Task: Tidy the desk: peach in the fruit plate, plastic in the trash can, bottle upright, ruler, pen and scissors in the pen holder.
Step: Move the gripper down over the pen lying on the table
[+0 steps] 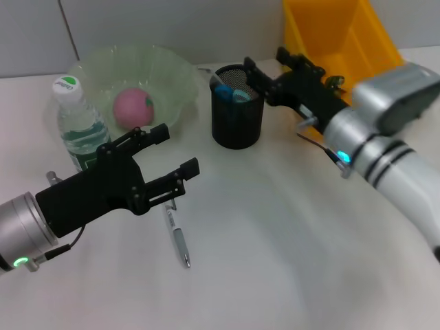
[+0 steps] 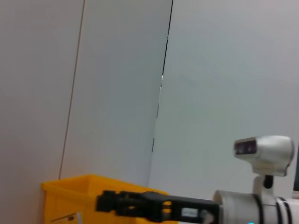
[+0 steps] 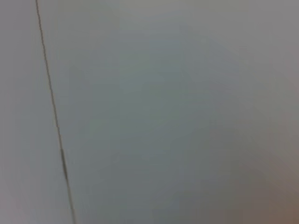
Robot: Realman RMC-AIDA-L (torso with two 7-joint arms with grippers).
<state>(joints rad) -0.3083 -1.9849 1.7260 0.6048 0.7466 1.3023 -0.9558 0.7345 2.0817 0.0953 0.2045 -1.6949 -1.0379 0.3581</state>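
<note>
Pen (image 1: pixel 177 236) lies on the white surface (image 1: pixel 289 240) at lower centre of the head view, its upper end under the left tool (image 1: pixel 170 152), whose two fingers stand apart well above it while the arm reaches in level from the lower left. Right tool (image 1: pixel 256 74) sits at the rim of the black pen holder (image 1: pixel 236 117), upper centre; its fingers look about half open, though I cannot tell for sure. Peach (image 1: pixel 132 107) rests in the green fruit plate (image 1: pixel 172 75), bottle (image 1: pixel 79 124) upright beside it. Yellow bin (image 1: pixel 344 34) fills the upper right. Open surface spreads across the lower right.
</note>
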